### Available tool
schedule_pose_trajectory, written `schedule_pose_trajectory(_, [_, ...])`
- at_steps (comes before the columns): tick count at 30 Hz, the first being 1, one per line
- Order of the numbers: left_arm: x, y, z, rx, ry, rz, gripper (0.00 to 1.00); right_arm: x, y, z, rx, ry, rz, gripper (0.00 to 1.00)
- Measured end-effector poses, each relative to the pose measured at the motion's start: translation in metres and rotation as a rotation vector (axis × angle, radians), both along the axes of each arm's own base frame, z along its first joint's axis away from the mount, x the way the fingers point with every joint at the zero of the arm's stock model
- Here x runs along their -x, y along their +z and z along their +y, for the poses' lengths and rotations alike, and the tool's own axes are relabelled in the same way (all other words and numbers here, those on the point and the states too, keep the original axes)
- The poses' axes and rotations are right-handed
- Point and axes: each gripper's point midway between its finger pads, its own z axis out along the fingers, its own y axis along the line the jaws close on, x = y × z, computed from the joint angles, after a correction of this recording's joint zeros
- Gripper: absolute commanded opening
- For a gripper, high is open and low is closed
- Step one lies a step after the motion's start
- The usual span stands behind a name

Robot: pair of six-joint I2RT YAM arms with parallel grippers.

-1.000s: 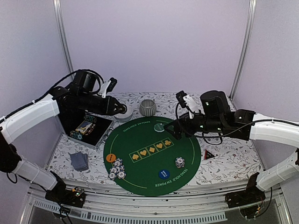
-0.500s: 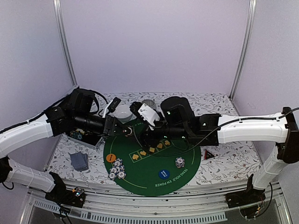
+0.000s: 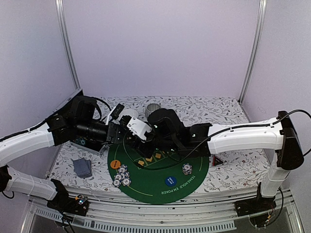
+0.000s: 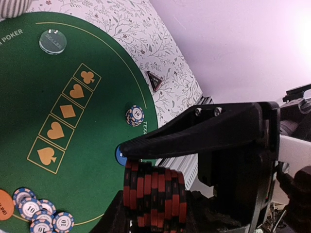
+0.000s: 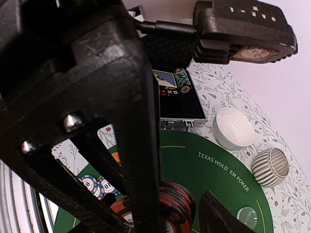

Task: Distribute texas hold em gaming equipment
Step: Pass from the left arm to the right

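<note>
On the left, we find the card deck (image 3: 82,167) on the patterned table (image 3: 243,170), well apart from both arms, with a black case (image 5: 177,104) farther back. On the green mat (image 3: 150,187) lie the orange disc (image 3: 114,164), a cluster of blue-white chips (image 3: 121,176), the blue disc (image 3: 169,181) and a small chip stack (image 3: 187,169). The triangle (image 3: 217,160) lies just off its right edge. The right arm crosses the mat's back half.

The red-black chip stack (image 4: 155,194) hangs above the mat's left part. The left gripper (image 4: 121,182) clamps it between its fingers. The right gripper (image 5: 180,213) straddles the same stack with its jaws apart, and we see a gap on one side.
</note>
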Motion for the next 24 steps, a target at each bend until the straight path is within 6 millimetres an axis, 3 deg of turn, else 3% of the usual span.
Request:
schedule_pose_trajectory(3, [-0.002,0.001,0.0,0.0,0.008,-0.007,0.0,-0.004,-0.001,0.0,0.009,-0.029,-0.01,0.52])
schedule_pose_trajectory(5, [-0.005,0.001,0.001,-0.001,0.02,-0.016,0.0,-0.006,-0.001,0.0,0.014,-0.043,-0.015,0.35])
schedule_pose_trajectory(9, [-0.008,0.0,0.001,0.001,0.042,-0.012,0.0,-0.007,-0.003,-0.003,0.026,-0.068,-0.014,0.17])
schedule_pose_trajectory(14, [-0.007,-0.003,0.0,0.011,0.038,-0.008,0.0,-0.007,-0.006,-0.004,0.039,-0.073,-0.011,0.09])
schedule_pose_trajectory(18, [-0.005,-0.011,-0.001,0.025,0.032,0.007,0.0,-0.004,-0.014,-0.006,0.054,-0.075,0.006,0.18])
schedule_pose_trajectory(21, [0.0,-0.024,-0.002,0.035,0.022,0.04,0.0,0.001,-0.027,-0.009,0.066,-0.07,0.035,0.36])
schedule_pose_trajectory(24, [0.006,-0.041,-0.005,0.041,0.007,0.083,0.0,0.008,-0.044,-0.012,0.082,-0.067,0.078,0.61])
